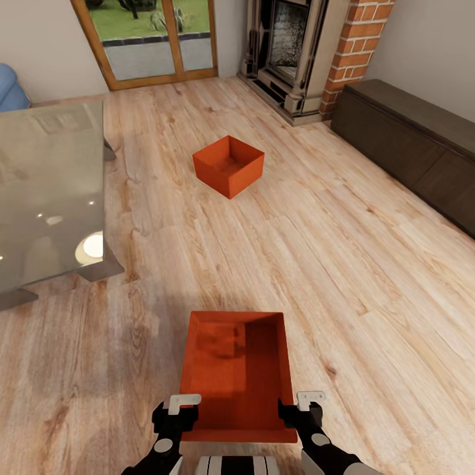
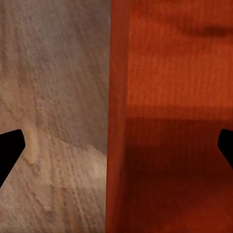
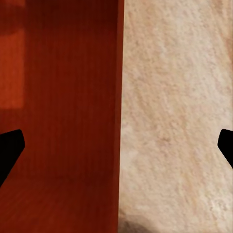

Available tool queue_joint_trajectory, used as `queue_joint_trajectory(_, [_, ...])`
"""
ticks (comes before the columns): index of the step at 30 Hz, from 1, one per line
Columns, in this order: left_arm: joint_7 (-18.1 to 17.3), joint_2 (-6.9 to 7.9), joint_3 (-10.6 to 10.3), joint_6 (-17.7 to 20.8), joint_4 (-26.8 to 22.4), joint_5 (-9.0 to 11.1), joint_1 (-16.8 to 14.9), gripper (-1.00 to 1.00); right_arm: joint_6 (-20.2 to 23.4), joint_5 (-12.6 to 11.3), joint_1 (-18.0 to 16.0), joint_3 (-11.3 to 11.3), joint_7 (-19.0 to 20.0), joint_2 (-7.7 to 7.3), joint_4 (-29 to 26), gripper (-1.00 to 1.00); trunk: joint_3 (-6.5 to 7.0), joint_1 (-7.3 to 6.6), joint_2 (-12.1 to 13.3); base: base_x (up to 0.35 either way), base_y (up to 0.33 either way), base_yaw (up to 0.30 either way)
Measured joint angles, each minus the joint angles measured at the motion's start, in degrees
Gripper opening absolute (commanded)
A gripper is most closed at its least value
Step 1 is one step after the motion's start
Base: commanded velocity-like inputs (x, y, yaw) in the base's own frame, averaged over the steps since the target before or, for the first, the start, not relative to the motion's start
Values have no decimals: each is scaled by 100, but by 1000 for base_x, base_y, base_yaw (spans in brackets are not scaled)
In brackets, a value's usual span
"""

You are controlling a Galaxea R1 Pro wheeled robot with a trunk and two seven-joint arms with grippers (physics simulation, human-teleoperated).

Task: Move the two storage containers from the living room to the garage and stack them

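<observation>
One orange-red storage container [image 1: 237, 369] sits close in front of me on the light wood plank floor of the living room. My left gripper [image 1: 179, 414] is at its near left corner and my right gripper [image 1: 305, 410] at its near right corner. In the left wrist view the container's left wall [image 2: 119, 121] runs between the widely spread fingers of my left gripper [image 2: 116, 145]. In the right wrist view the right wall [image 3: 119, 97] likewise runs between the fingers of my right gripper [image 3: 116, 145]. Both are open, astride the walls. The second storage container [image 1: 228, 165] stands farther off, mid-floor.
A glass coffee table [image 1: 46, 191] stands to the left, with a blue sofa [image 1: 12, 89] behind it. Wood-framed glass doors [image 1: 155, 39] and a brick fireplace [image 1: 297, 53] line the far wall. A dark low cabinet [image 1: 415, 145] runs along the right.
</observation>
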Motion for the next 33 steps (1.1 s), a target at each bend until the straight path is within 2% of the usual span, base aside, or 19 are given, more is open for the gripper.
queue_joint_trajectory(4, [0, 2, 3, 0, 5, 0, -2, 100, 0, 0, 0, 1, 0, -3, 0, 100, 0, 0, 0, 0, 0, 0])
queue_joint_trajectory(14, [0, 8, 5, -3, 26, 1, 3, 100, 0, 0, 0, 1, 0, 1, 0, 100, -179, 219, -400, 0, 0, 0])
queue_joint_trajectory(33, [1, 8, 13, 5, 35, 2, 4, 100, 0, 0, -1, -5, 0, 1, 0, 100, -179, 220, -401, 0, 0, 0])
